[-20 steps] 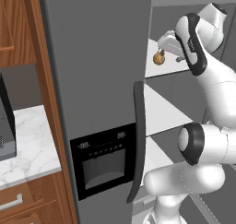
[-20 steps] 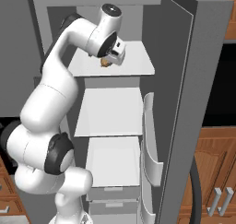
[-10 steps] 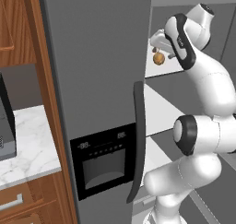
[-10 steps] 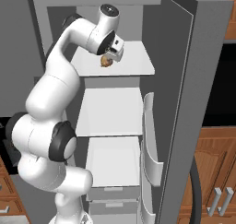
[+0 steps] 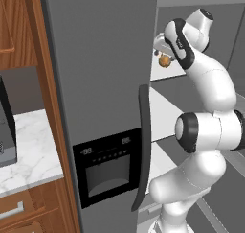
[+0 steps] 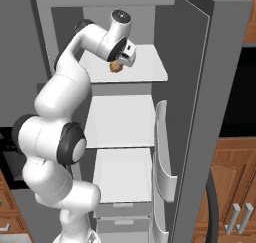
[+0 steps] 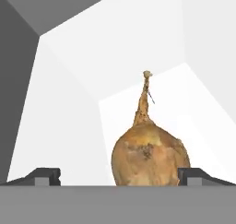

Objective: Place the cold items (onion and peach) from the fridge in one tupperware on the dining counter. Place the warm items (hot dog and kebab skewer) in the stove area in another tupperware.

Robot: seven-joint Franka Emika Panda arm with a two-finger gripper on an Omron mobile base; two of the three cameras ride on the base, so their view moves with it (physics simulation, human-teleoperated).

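**Onion between the spread tips on the fridge's top shelf**

Since the earlier pictures we have brought the hand lower and closer over the onion (image 7: 149, 156), which sat clear of the wrist a moment ago and is now tucked right under it; the jaws have stayed spread all the while.

The onion rests on the top shelf (image 6: 145, 74) of the fridge, a brown bulb with its dry stalk running away from the hand, toward the back wall of the compartment. In the hand view it lies between our 2 fingertips (image 7: 46, 176), nearer the one on the right of that picture than the other, with a wide gap on the left. Whether either tip touches it we cannot tell. The gripper (image 6: 122, 61) is released, nothing grasped. In our judgement the coming move turns on that offset: the bulb's long axis runs along the reach, so the jaws cross its round belly, and a small shift toward the bulb would centre it before closing.

From the right base view the onion (image 6: 116, 67) sits toward the left front part of the top shelf, just below the hand. From the left base view it (image 5: 164, 61) shows just past the edge of the closed fridge door (image 5: 103, 83).

The shelf below the top shelf and the drawer (image 6: 122, 179) under it look bare. We see no peach and no tupperware here.
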